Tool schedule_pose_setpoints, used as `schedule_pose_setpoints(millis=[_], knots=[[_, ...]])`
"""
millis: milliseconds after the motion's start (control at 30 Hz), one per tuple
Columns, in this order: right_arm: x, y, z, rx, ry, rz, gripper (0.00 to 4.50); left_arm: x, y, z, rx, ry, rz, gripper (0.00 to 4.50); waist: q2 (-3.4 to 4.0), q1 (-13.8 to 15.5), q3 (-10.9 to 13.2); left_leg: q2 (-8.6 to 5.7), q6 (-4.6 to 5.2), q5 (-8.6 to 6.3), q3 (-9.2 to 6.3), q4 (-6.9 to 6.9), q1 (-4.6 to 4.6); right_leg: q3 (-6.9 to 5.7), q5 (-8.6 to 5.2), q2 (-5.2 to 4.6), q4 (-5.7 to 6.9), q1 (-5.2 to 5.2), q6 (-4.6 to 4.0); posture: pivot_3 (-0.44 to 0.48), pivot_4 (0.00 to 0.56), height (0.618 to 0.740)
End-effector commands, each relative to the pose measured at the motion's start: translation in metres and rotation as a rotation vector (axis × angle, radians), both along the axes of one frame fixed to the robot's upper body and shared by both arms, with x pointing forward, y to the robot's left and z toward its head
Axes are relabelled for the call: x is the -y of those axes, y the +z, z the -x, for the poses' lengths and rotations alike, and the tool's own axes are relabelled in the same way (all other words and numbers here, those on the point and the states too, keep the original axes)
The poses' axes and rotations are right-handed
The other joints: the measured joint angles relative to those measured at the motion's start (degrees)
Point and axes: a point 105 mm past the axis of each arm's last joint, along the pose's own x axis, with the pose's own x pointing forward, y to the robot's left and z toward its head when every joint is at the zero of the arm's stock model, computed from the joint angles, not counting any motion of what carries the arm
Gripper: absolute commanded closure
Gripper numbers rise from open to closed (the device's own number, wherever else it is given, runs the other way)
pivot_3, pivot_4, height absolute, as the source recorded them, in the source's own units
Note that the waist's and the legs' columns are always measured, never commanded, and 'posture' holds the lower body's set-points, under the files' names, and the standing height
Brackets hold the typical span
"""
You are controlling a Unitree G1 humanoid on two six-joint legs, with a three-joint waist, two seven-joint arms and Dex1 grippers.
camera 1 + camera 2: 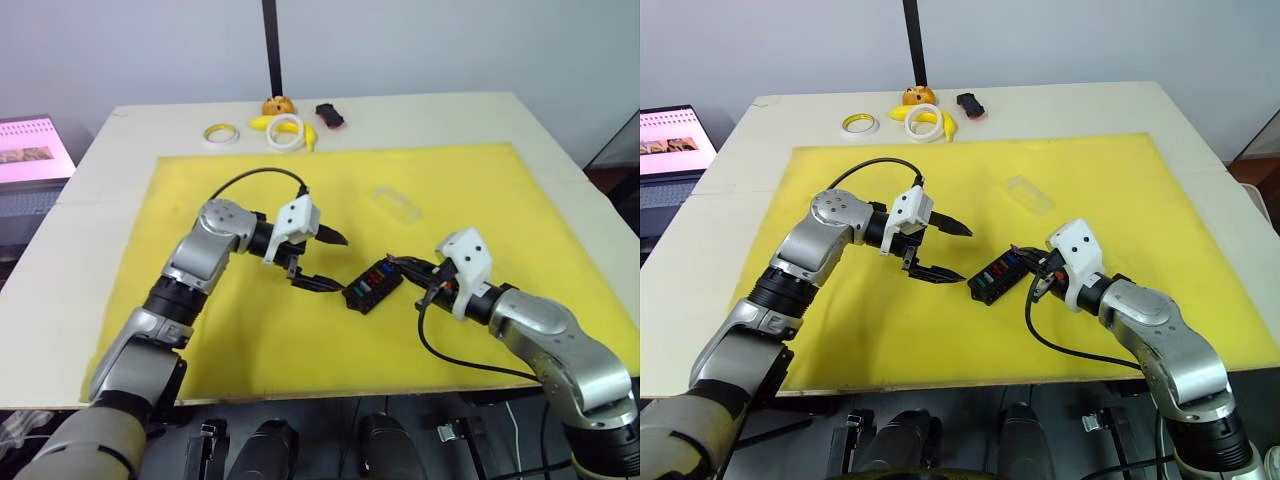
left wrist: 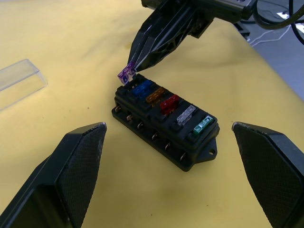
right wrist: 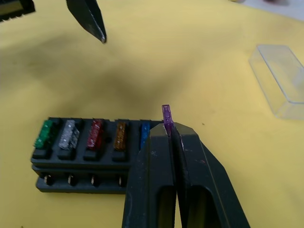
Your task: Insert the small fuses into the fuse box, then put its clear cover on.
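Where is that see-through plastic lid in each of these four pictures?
Left eye view: the clear cover lies on the yellow mat, beyond the fuse box.
Right eye view: clear cover, again beyond the box.
Left wrist view: at the picture's edge.
Right wrist view: near the corner.
Shared landmark: the fuse box.

- The two head views look down and forward from above the robot's arms, taking in the whole yellow mat [image 1: 300, 340] and the pale table [image 1: 560, 130] to its far edge, from fairly far off
- The pair share nearly the same scene, one slightly shifted sideways
- The left wrist view sits low and close, facing the fuse box [image 2: 166, 126] and the right gripper [image 2: 132, 66] beyond
- The right wrist view looks back across the same box from the opposite side, very near, with the clear cover [image 3: 280, 78] in both
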Motion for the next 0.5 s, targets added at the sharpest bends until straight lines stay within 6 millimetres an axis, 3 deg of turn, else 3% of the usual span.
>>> schedule_pose_setpoints(millis=[33, 500], knots=[[-0.0023, 0.0067, 0.0, 0.03, 0.006, -0.008, 4.5, 0.001, 0.0112, -0.0007, 0.057, -0.007, 0.01, 0.03, 0.0, 0.0, 0.0, 0.0, 0.0, 0.0, 0.0, 0.0, 0.0, 0.0, 0.0, 0.0, 0.0, 0.0, 0.0, 0.0, 0.15, 0.74], [-0.0034, 0.0037, -0.0027, 0.021, 0.003, -0.013, 4.5, 0.0016, 0.0117, -0.0013, 0.063, -0.004, 0.01, 0.03, 0.0, -0.02, 0.0, 0.0, 0.0, 0.0, 0.0, 0.0, 0.0, 0.0, 0.0, 0.0, 0.0, 0.0, 0.0, 0.0, 0.15, 0.74]])
